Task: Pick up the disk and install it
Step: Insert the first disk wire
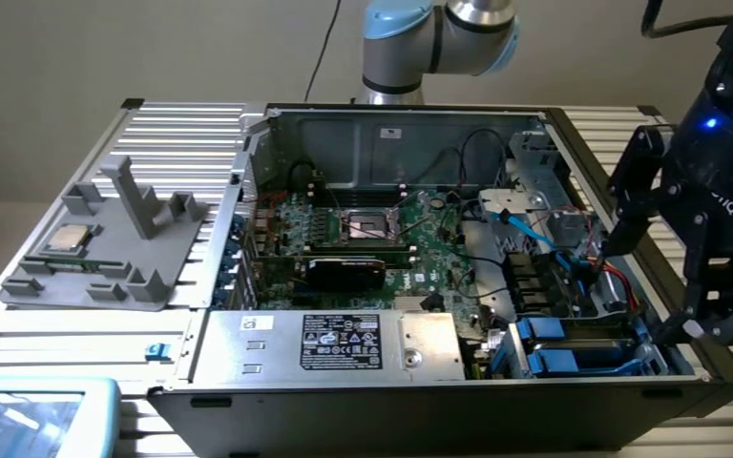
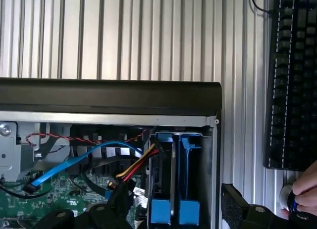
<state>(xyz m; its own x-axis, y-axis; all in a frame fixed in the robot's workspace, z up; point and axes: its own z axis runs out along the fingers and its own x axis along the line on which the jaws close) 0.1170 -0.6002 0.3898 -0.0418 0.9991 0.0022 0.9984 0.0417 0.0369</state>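
Note:
Two bright blue carriers stand side by side in the drive bay at the corner of the open computer case [image 1: 621, 386]. The disk [image 1: 557, 361] [image 2: 173, 179] sits in that bay, only its edge and blue frame showing; I cannot tell which slot holds it. My black gripper [image 1: 651, 291] [image 2: 172, 199] hangs over this corner, open wide with nothing between its fingers. In the wrist view one finger [image 2: 111, 204] is over the cables and the other finger [image 2: 235, 201] is outside the case wall, so the jaws straddle the bay.
Red, yellow and blue cables [image 2: 99, 149] run beside the bay. A grey power-supply box [image 1: 328, 343] lies along the front. A grey fixture with a processor chip [image 1: 72, 239] sits at the exterior view's left. A keyboard [image 2: 292, 80] and a person's hand [image 2: 304, 192] are beside the case.

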